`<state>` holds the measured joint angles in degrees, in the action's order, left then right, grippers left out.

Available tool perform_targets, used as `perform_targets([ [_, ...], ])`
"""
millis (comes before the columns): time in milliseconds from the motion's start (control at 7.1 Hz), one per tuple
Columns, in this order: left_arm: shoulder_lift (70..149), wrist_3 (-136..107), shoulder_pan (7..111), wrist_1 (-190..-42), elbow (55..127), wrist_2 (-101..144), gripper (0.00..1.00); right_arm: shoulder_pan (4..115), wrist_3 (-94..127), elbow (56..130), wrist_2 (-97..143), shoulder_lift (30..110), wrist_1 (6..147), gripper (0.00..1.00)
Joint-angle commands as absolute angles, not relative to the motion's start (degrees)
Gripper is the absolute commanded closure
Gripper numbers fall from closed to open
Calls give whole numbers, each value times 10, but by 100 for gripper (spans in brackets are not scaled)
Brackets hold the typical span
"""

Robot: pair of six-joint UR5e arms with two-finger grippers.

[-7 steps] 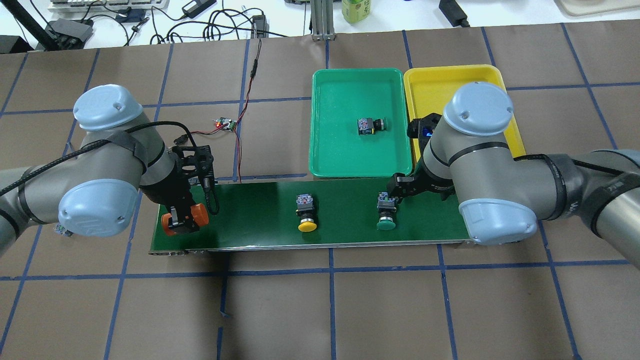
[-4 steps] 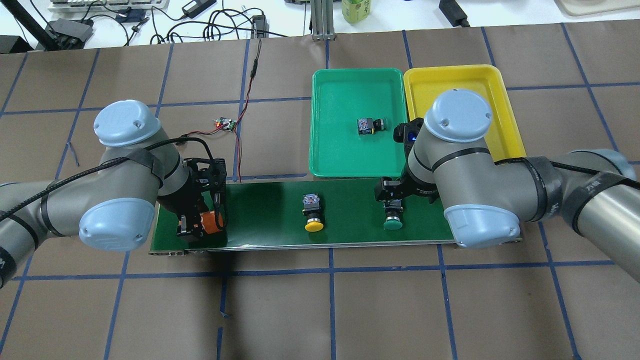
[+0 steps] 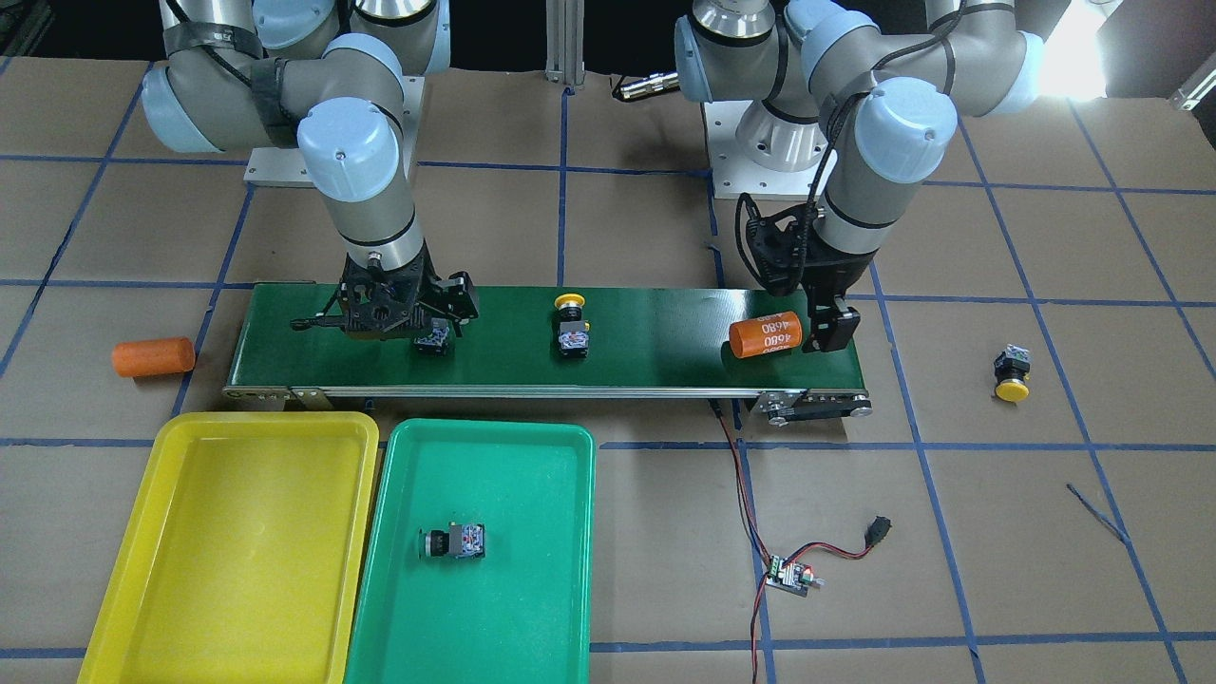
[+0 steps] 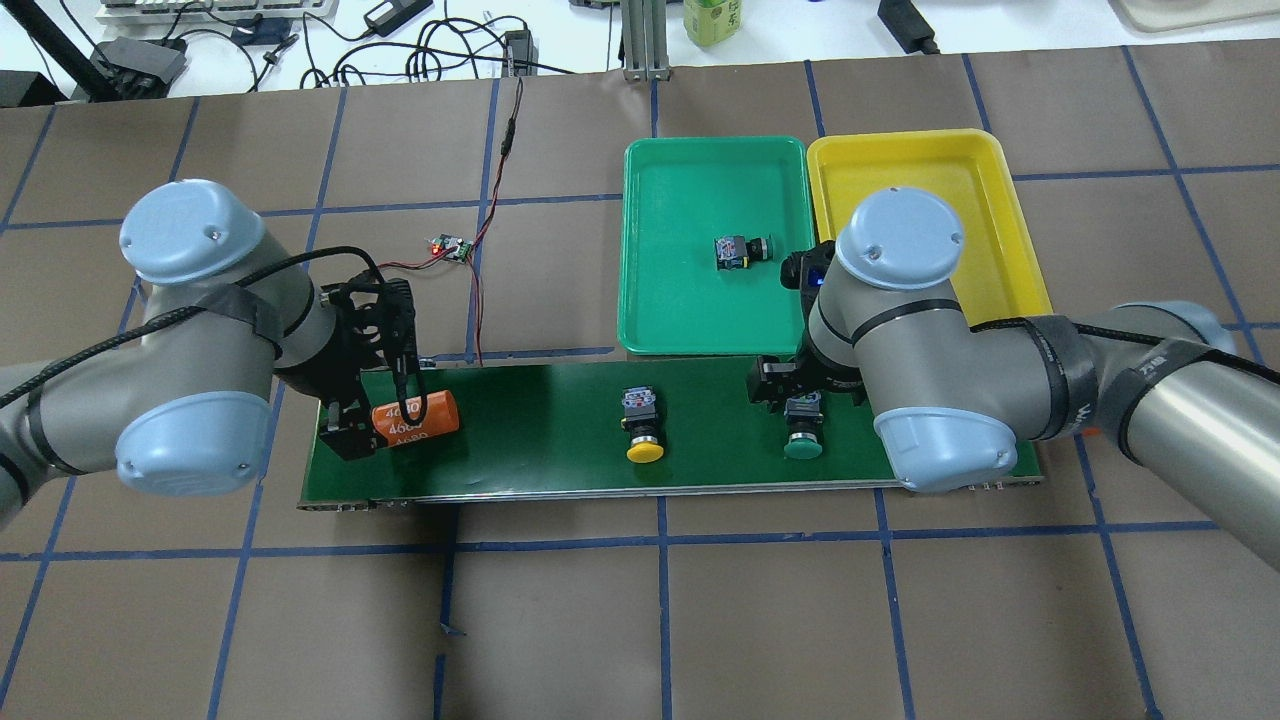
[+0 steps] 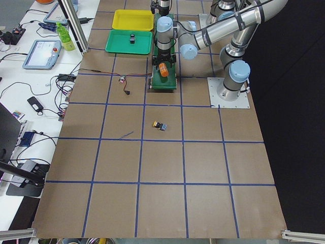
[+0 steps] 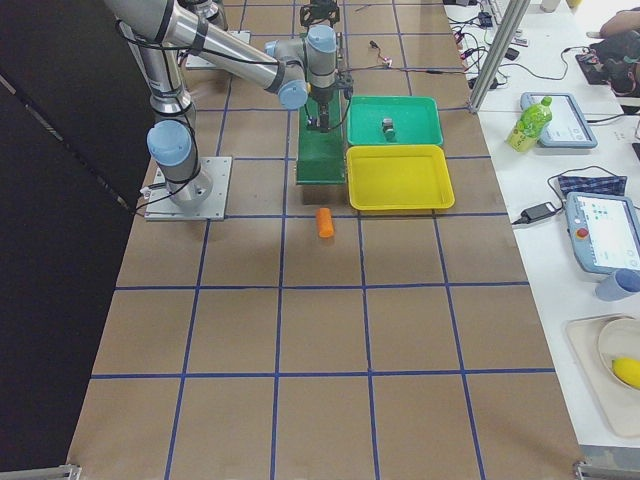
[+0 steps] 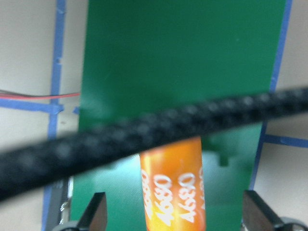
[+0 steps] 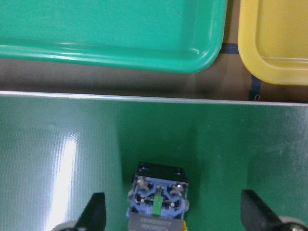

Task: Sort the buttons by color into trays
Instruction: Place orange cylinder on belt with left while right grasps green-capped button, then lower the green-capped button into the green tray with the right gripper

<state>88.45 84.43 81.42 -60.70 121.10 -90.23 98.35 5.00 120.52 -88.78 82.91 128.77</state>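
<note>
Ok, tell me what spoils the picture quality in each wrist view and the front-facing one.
Left wrist view: a soft, out-of-focus black cable crosses the frame, and the orange cylinder is blurred. Right wrist view: sharp, but a glare streak whitens the conveyor belt. Front-facing view: blown-out light at the top right corner.

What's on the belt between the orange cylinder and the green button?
A yellow button, alone on the belt, seen in the overhead view.

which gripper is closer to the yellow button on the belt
Right. The right gripper is over the green button, next to the yellow button; the left gripper is at the belt's other end, by the orange cylinder.
</note>
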Motion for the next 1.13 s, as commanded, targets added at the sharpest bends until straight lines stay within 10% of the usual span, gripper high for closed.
perform_targets([
  [0, 892, 846, 687, -627, 1193, -903, 0, 982, 21, 1199, -891, 823, 1289, 72],
  [141, 906, 859, 619, -627, 1192, -899, 0, 978, 11, 1199, -905, 823, 1289, 99],
  [986, 1094, 897, 450, -547, 1101, -911, 0, 983, -23, 922, -918, 661, 1241, 96],
])
